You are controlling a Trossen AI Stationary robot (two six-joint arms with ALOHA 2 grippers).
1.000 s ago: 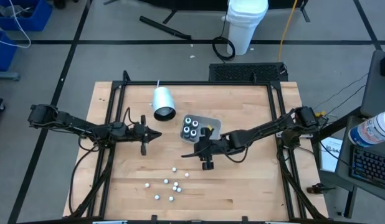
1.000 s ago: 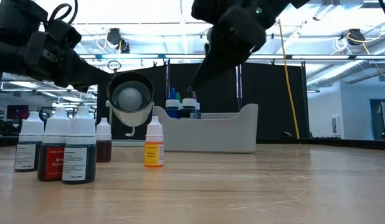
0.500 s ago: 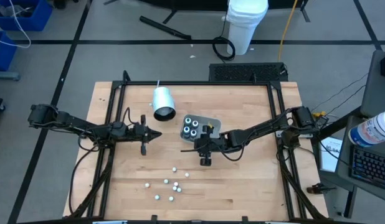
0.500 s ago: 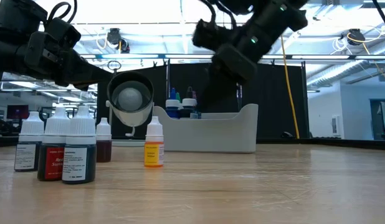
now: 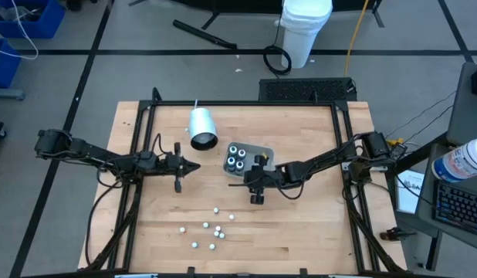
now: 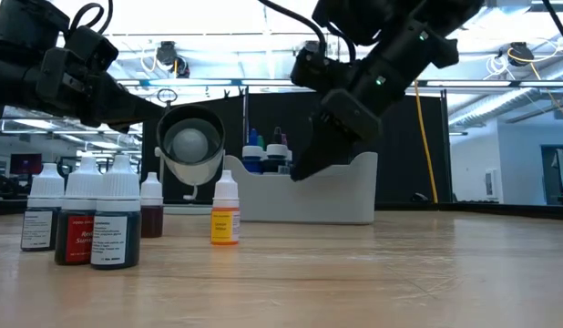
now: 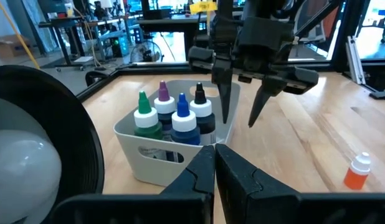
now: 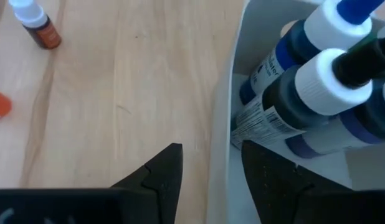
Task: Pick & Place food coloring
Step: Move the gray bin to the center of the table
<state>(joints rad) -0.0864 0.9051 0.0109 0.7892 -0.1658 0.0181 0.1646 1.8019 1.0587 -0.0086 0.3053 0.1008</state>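
Note:
Four food coloring bottles (image 7: pixel 174 115) stand upright in a pale tray (image 7: pixel 155 152) at mid-table (image 5: pixel 262 149). Several more food coloring bottles (image 5: pixel 211 230) stand loose on the wood near the front edge (image 6: pixel 90 219). My right gripper (image 7: pixel 238 118) hangs open just above the tray's right end. In its wrist view its fingers (image 8: pixel 167 168) stand on either side of the tray's wall (image 8: pixel 222 112), apart from it. My left gripper (image 5: pixel 194 167) waits shut left of the tray, level above the table.
A white lamp is behind the left gripper, its mouth toward the front (image 6: pixel 192 146). A small orange bottle (image 6: pixel 225 214) stands alone in front of the tray. Bare wood lies right of the tray.
My right gripper has come down from well above the tray and moved a little toward the table's far edge, ending just over the tray's right end. The tray, the bottles and my left gripper have kept still.

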